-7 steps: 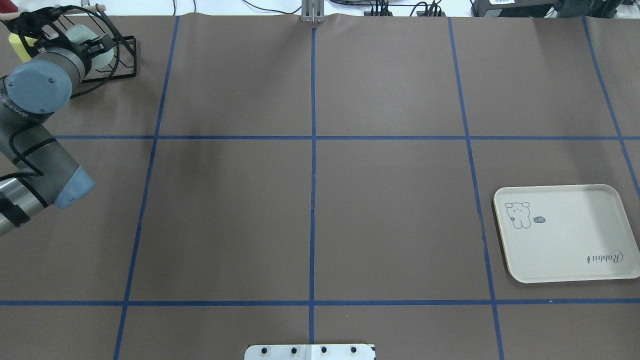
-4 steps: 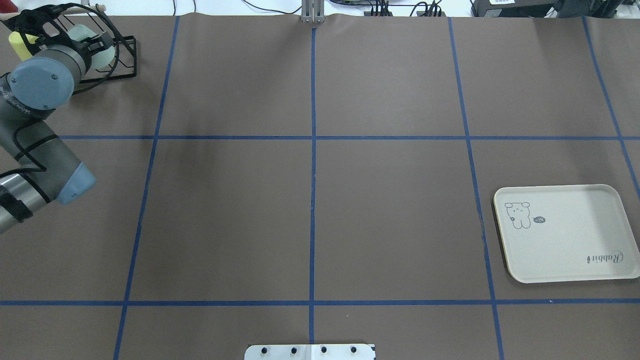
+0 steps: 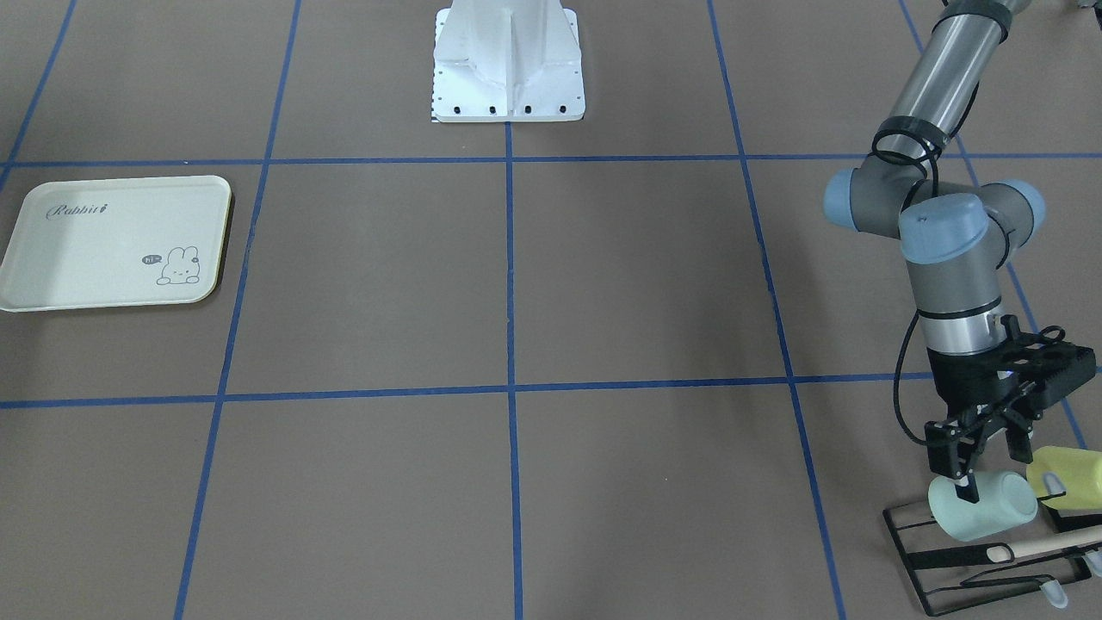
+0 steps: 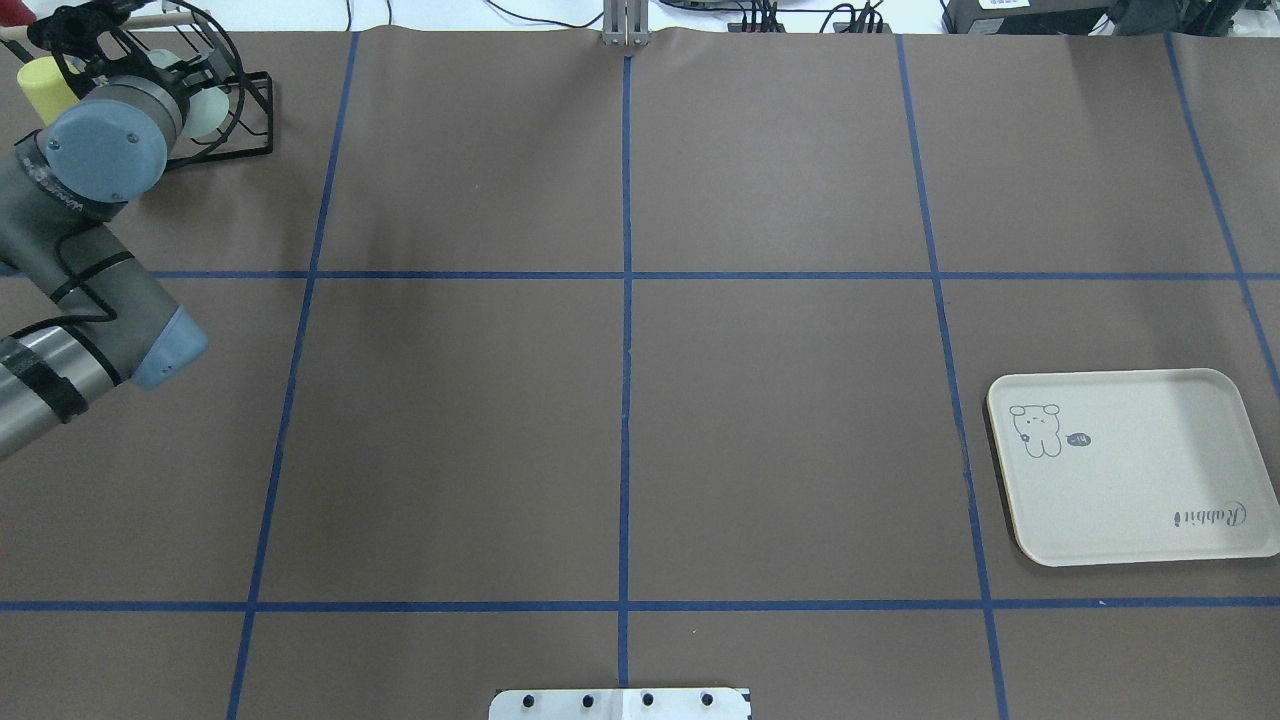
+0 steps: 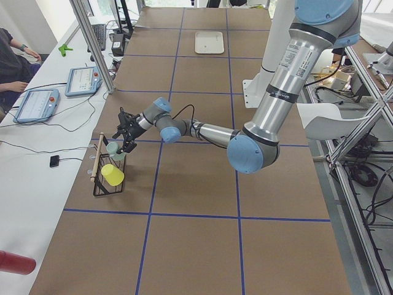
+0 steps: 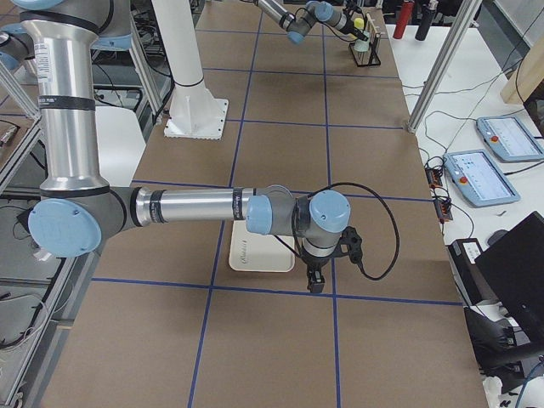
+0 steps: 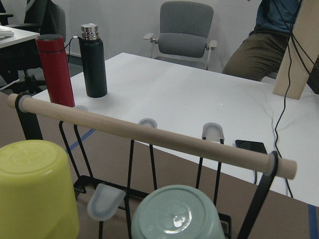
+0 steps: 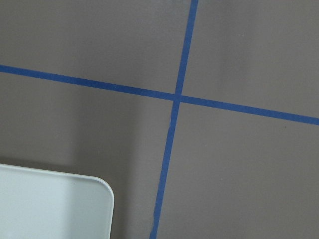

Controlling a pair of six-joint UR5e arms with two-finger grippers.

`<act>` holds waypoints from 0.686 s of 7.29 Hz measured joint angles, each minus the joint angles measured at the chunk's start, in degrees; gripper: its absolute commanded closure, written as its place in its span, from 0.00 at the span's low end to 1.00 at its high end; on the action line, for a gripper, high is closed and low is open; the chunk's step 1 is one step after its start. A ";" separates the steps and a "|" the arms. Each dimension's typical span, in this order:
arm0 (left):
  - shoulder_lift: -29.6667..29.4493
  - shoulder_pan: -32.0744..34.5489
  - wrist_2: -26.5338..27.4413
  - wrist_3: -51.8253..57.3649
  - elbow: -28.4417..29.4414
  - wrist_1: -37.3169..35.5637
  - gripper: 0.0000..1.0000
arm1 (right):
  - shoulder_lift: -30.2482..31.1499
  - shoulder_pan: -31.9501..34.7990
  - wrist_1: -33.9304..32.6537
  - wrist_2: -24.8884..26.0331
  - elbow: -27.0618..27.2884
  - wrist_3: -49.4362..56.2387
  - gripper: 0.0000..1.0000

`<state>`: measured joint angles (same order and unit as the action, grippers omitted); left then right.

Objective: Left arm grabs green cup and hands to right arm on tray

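Note:
The green cup (image 3: 981, 510) lies on its side on a peg of a black wire rack (image 3: 947, 573), next to a yellow cup (image 3: 1072, 475). My left gripper (image 3: 994, 472) is open and points at a slant toward the green cup, with one fingertip (image 3: 968, 491) against the cup's side. The left wrist view shows the green cup's base (image 7: 174, 215) at the bottom centre; no fingers show there. My right gripper (image 6: 315, 279) hangs low beside the tray (image 6: 253, 253); I cannot tell whether it is open or shut. The tray (image 4: 1130, 470) is bare.
A wooden rod (image 7: 149, 133) runs across the top of the rack, above the cups. A red flask (image 7: 54, 69) and a black flask (image 7: 94, 62) stand on a white table behind it. The robot's base plate (image 3: 508, 82) sits at the table's edge.
My left arm has reached farther toward the rack, and its wrist and gripper have moved up the overhead view over the green cup. The tray has not moved.

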<state>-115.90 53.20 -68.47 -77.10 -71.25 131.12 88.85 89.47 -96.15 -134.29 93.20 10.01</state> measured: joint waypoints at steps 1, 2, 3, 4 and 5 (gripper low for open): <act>-0.60 0.20 0.34 -0.04 0.82 0.01 0.00 | 0.04 0.00 0.00 0.00 0.06 0.01 0.00; -0.81 0.38 0.47 -0.06 1.28 0.01 0.00 | 0.07 0.00 0.00 -0.01 0.10 0.01 0.00; -0.87 0.45 0.51 -0.07 1.67 0.01 0.00 | 0.09 0.00 0.00 -0.01 0.13 0.01 0.00; -0.90 0.47 0.53 -0.09 1.94 0.01 0.00 | 0.09 0.00 0.00 -0.01 0.14 0.01 0.00; -0.93 0.50 0.51 -0.13 2.15 0.01 0.00 | 0.09 0.00 0.00 -0.01 0.14 0.01 0.00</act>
<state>-116.83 53.70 -67.96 -77.23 -69.10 131.13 88.94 89.47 -96.15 -134.30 93.34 10.02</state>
